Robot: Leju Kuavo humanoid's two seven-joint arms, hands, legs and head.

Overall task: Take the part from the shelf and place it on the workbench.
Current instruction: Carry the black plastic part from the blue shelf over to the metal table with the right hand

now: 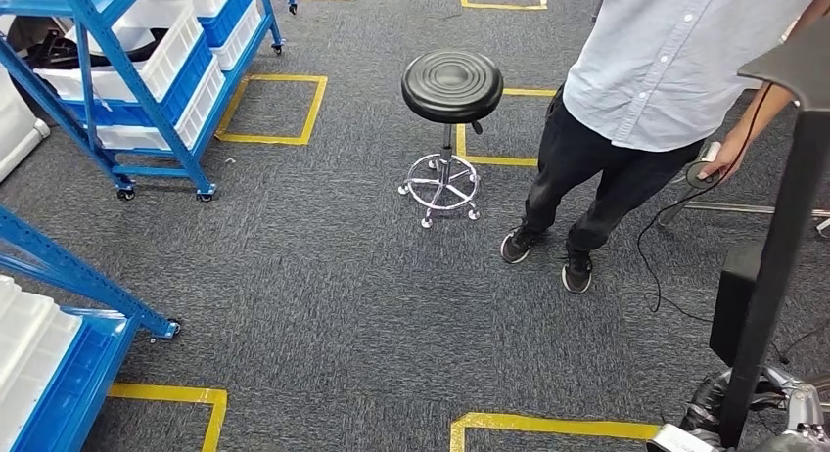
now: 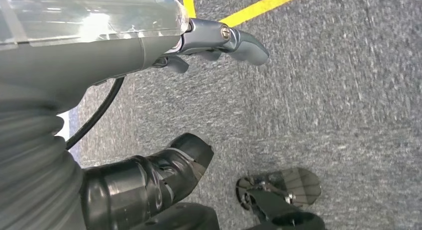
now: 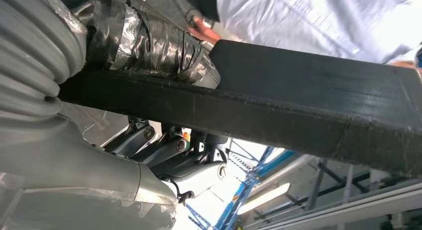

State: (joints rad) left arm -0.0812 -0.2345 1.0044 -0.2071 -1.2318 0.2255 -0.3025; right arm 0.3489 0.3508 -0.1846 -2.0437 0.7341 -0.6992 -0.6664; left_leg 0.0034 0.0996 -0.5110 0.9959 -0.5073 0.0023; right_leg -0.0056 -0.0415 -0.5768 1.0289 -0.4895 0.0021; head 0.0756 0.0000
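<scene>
Two robot hands are what you have to go on: the right robot hand (image 1: 754, 418) sits at the lower right corner of the head view, wrapped around the part (image 1: 783, 237), a long black bar with a flat plate at its top. The part's long axis runs nearly upright, leaning a little to the right as it rises, plate end up. In the right wrist view the same part (image 3: 298, 100) crosses just in front of the right robot hand (image 3: 164, 155), whose fingers close under it and against it. The left robot hand (image 2: 219, 41) hangs over grey carpet (image 2: 348, 115) with its fingers open and nothing in them.

Farther out you see a black stool (image 1: 451, 85) on the carpet, with a person (image 1: 646, 90) just to its right. Blue shelves (image 1: 147, 70) with white bins stand at the far left.
</scene>
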